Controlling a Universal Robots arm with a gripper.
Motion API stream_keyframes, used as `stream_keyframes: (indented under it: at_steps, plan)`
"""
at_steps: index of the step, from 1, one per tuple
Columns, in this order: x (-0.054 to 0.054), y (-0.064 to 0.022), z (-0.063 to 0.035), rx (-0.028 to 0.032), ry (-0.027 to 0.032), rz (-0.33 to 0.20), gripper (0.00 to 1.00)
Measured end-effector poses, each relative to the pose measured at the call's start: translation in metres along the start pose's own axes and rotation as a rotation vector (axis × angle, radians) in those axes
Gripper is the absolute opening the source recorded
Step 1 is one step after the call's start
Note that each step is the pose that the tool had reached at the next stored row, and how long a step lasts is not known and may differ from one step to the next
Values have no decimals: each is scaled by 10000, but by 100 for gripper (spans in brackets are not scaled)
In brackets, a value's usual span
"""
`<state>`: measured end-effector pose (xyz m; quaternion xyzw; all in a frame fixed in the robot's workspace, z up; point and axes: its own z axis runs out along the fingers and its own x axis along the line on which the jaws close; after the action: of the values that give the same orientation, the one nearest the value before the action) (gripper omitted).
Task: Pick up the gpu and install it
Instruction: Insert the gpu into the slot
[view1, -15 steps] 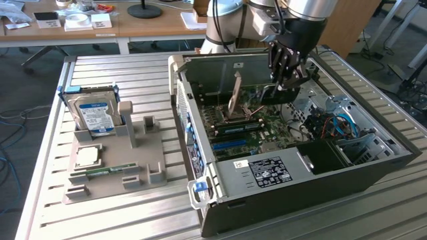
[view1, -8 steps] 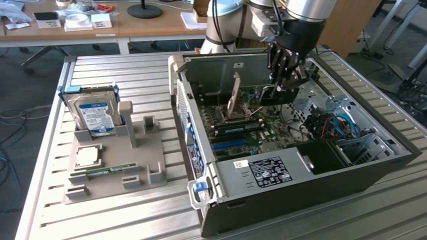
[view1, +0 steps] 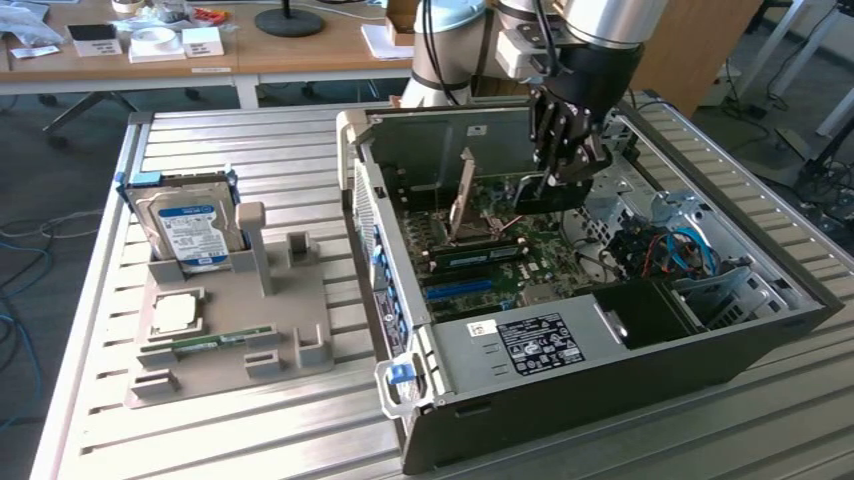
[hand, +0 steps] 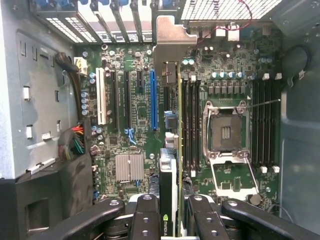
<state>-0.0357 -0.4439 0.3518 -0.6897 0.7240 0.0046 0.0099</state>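
Observation:
The gpu (hand: 173, 150) appears edge-on in the wrist view as a thin card. Its silvery bracket (hand: 172, 37) reaches toward the case's rear slots, and the card runs along the motherboard (hand: 130, 130) between the blue slot (hand: 153, 97) and the memory slots. My gripper (hand: 172, 220) is shut on the near end of the card, one finger on each side. In the exterior view my gripper (view1: 567, 175) reaches down into the open computer case (view1: 601, 350). The gpu (view1: 545, 197) is a dark slab just under its fingers. I cannot tell whether the card sits in a slot.
The empty CPU socket (hand: 225, 132) lies beside the card, its lid raised (view1: 467, 185). Cables and a drive cage (view1: 681, 260) fill the case's right side in the exterior view. To the exterior view's left, a grey fixture (view1: 287, 300) holds a blue-labelled hard drive (view1: 194, 225) and a green memory stick (view1: 200, 345).

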Motion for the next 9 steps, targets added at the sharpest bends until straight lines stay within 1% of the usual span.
stream_keyframes:
  at_steps: [4, 9]
  plan:
    - [0, 2, 1, -1, 2, 0, 27]
    - [2, 41, 7, 9, 0, 1, 27]
